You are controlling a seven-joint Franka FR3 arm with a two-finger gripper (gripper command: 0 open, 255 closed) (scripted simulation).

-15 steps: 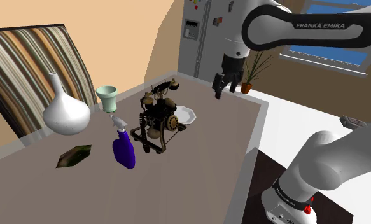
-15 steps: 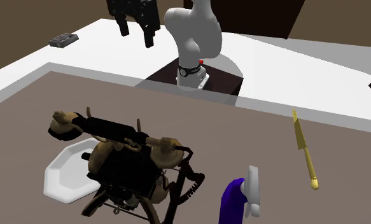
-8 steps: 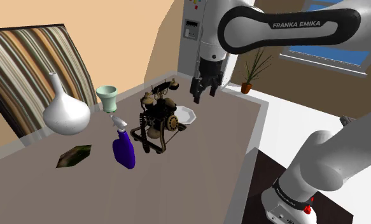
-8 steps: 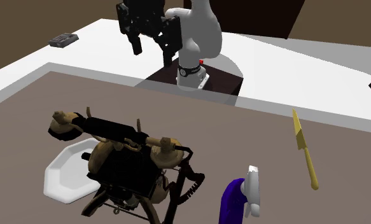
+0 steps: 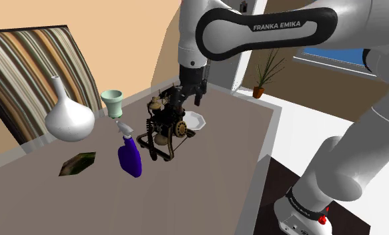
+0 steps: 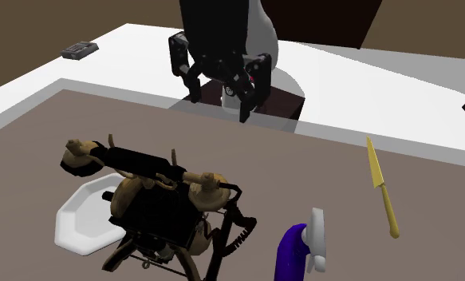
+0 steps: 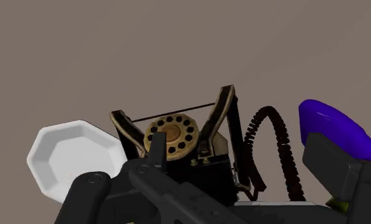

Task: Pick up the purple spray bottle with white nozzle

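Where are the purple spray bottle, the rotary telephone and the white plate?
purple spray bottle [image 5: 131, 161], shoulder view, on its purple body.
rotary telephone [image 7: 171, 135], wrist view, on its dial.
white plate [image 6: 68, 227], second exterior view, bare part near its rim.
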